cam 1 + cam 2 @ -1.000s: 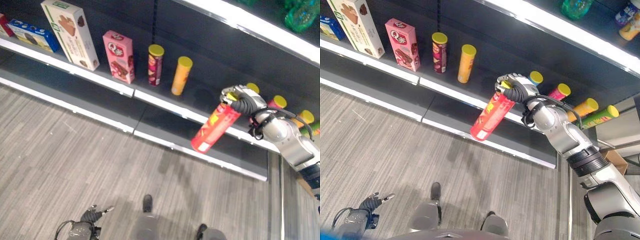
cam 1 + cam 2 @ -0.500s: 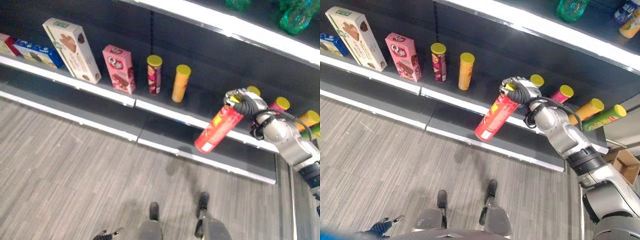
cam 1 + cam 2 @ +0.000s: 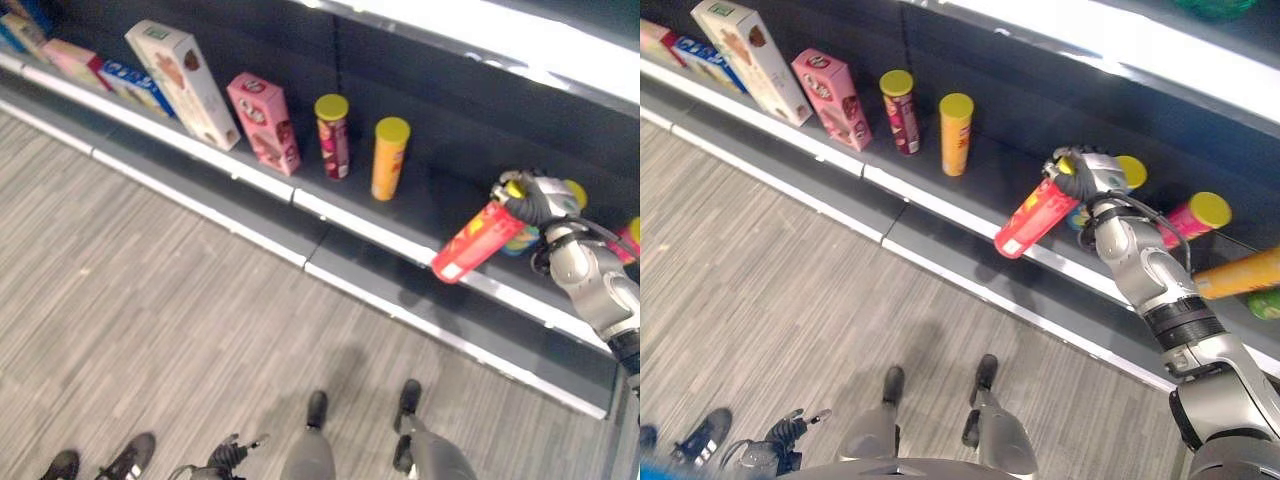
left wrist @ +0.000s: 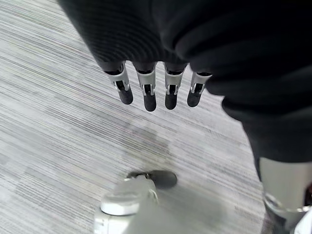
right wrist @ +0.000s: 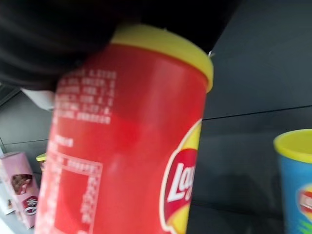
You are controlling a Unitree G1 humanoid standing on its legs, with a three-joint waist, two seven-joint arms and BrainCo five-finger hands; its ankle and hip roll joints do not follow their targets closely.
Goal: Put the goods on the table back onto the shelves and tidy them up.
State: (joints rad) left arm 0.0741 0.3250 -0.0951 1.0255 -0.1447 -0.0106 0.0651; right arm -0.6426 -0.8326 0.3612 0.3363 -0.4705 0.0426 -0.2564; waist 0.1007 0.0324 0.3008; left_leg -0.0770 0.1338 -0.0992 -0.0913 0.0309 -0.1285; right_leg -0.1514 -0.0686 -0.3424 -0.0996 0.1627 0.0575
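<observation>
The right hand is covering the yellow lid end of the red can, its fingers curling round it. The can is slanting over the shelf edge, beside a blue can. The left hand is hanging low, fingers straight.

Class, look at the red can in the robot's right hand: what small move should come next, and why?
Probably tip the red can upright and ease it onto the shelf. The right hand grips it by its yellow-lidded end, slanting out past the shelf edge, beside a blue can standing there.
</observation>
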